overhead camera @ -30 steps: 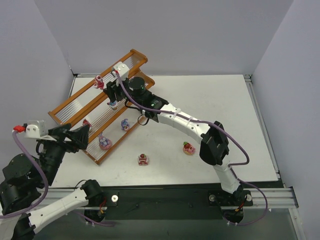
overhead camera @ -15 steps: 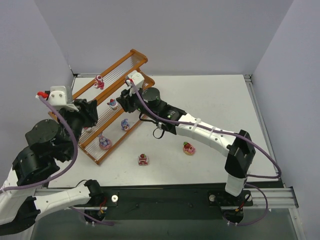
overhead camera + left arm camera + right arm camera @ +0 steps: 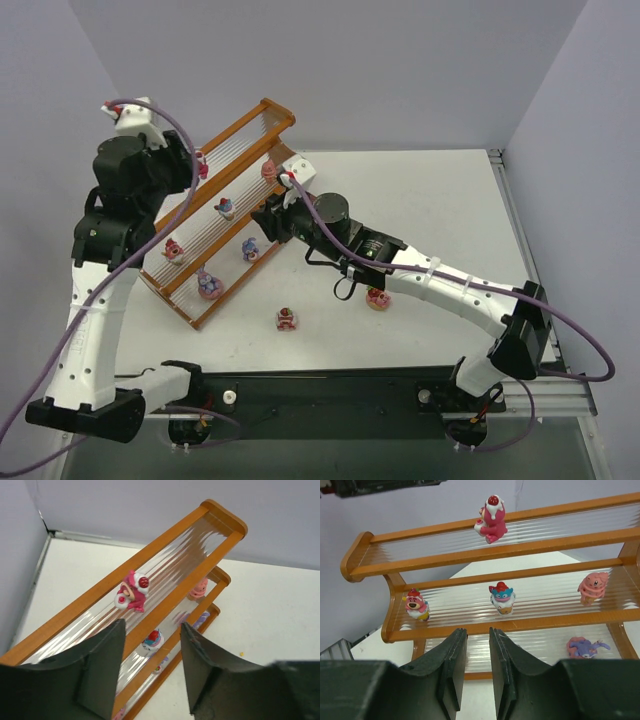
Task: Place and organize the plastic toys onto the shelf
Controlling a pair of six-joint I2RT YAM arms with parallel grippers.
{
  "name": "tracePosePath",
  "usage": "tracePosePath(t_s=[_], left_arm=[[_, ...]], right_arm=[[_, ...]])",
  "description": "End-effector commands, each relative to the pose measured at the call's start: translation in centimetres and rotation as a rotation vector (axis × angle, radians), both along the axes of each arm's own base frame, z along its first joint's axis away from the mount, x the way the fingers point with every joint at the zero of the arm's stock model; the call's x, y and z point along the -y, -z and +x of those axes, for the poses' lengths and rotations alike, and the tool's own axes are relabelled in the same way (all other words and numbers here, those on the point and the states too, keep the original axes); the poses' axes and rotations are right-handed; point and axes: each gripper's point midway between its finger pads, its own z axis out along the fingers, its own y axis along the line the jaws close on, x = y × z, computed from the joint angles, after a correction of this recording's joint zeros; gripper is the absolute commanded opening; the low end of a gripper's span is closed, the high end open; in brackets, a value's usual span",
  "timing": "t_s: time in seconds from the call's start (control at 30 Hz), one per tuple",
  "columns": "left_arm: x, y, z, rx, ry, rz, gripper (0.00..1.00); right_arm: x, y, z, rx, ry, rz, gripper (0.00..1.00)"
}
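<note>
The left fingers point(image 3: 102, 670) are spread wide with nothing between them. They are by the middle of the shelf's top tier and touch none of it. The right fingers point(image 3: 451, 670) are almost together, with only a narrow gap between them, and they hold nothing. They point at the front of the shelf, just short of its middle tier's rail.

The shelf stands slantwise on the left part of the bench point(image 3: 430, 200). A pink figure point(image 3: 491, 519) with a red cap sits on the top tier. The middle tier carries a pink bear-faced toy point(image 3: 416, 605), a blue-and-white toy point(image 3: 502, 598) and a pink cupcake point(image 3: 592, 587), spaced well apart in a row. On the bottom tier are a purple toy point(image 3: 585, 647) and, further along, a second purple-and-pink toy point(image 3: 208, 285). Two toys lie on the bench off the shelf: a small red one point(image 3: 286, 319) near its front corner, and a pink donut-like one point(image 3: 377, 297) under the right arm.
</note>
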Motion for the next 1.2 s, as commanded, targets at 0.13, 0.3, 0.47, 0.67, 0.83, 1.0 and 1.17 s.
tracePosePath(t_s=[0.13,0.3,0.47,0.67,0.83,1.0,1.17], left_arm=[[-4.7,1.6,2.2,-0.018,0.084,-0.324,0.32],[-7.7,2.8,4.5,-0.038,0.079,-0.410,0.18],[-7.5,4.1,6.8,-0.061,0.123,-0.457,0.08],[-7.7,5.4,8.3,-0.081,0.129,-0.467,0.05],[-6.8,6.3,9.1,-0.106,0.144,-0.451,0.01],[-6.3,7.9,9.6,-0.146,0.114,-0.441,0.00],[-5.4,9.1,9.4,-0.179,0.097,-0.422,0.00]], right_arm=[[1.0,-1.5,-1.8,-0.042,0.001,0.059,0.23],[0.8,-0.6,-2.0,-0.059,-0.004,0.039,0.20],[1.0,-0.1,-2.2,-0.066,-0.001,0.036,0.18],[0.9,0.1,-2.1,-0.067,-0.001,0.033,0.17],[0.7,0.2,-2.1,-0.069,-0.004,0.030,0.16],[0.9,-0.5,-2.0,-0.059,0.005,0.034,0.16],[1.4,-0.9,-1.9,-0.052,0.021,0.032,0.15]])
